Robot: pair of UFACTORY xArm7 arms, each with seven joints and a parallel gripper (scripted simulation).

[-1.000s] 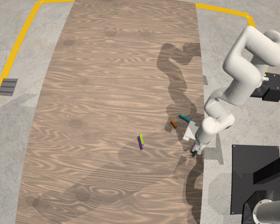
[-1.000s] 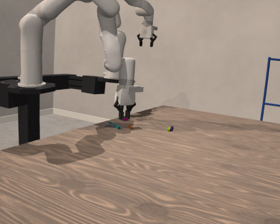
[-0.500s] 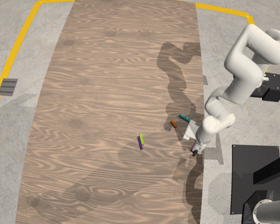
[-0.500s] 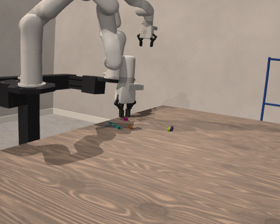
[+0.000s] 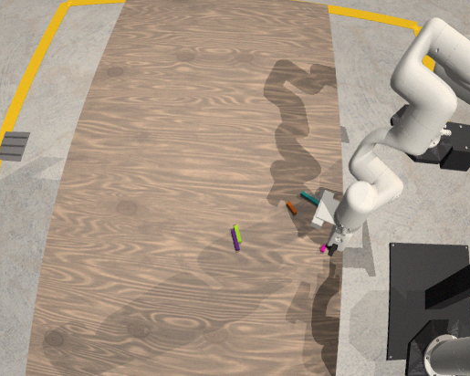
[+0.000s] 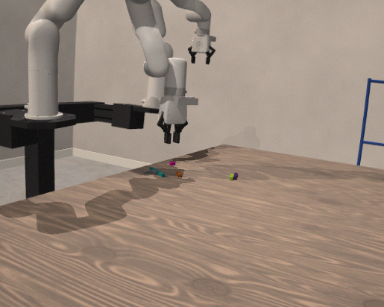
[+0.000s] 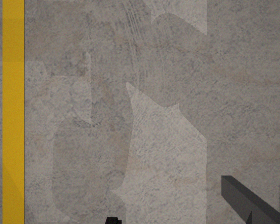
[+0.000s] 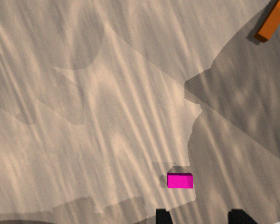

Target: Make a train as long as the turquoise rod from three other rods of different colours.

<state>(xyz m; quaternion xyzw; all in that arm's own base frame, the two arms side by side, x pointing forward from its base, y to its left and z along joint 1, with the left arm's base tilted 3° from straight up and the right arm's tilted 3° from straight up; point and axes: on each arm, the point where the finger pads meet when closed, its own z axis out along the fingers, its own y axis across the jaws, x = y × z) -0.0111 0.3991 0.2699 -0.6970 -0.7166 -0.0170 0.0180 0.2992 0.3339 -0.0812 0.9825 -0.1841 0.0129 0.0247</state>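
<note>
A magenta rod [image 5: 323,248] [image 6: 172,163] [image 8: 180,180] lies on the table near its edge. My right gripper [image 5: 332,249] [image 6: 172,138] [image 8: 200,216] is open and empty, raised above the table beside it. An orange rod [image 5: 291,208] [image 6: 179,174] [image 8: 274,20] lies apart from the turquoise rod [image 5: 309,198] [image 6: 161,173], which the right gripper's body partly hides in the top view. A lime rod [image 5: 237,234] [image 6: 232,176] and a purple rod [image 5: 235,240] [image 6: 235,176] lie side by side, slightly offset. My left gripper [image 6: 200,59] is open and empty, high up.
A greyish strip beside the turquoise rod in the exterior view is too small to identify. The wooden table [image 5: 167,137] [image 6: 285,231] ends close to the magenta rod. The left wrist view shows floor, a yellow line [image 7: 13,110] and a dark beam [image 7: 241,192].
</note>
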